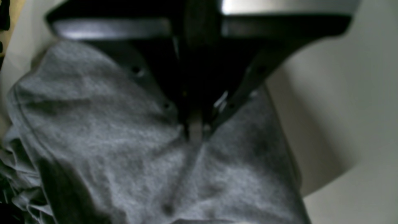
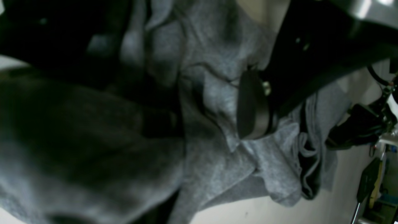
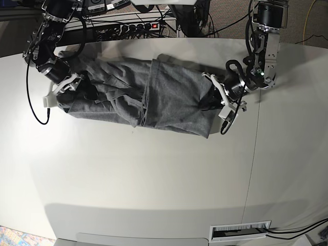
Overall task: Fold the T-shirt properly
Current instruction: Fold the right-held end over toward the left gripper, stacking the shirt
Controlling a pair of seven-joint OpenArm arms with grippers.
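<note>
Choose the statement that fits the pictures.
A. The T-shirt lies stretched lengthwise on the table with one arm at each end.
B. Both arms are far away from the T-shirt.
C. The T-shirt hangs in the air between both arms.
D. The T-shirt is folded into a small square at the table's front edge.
A: in the base view the T-shirt lies along the white table, with the left gripper and right gripper at its two ends.

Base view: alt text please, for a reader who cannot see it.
A grey T-shirt lies bunched lengthwise across the far part of a white table. The left gripper pinches one end, while the right gripper, fingers open, sits at the other.
</note>
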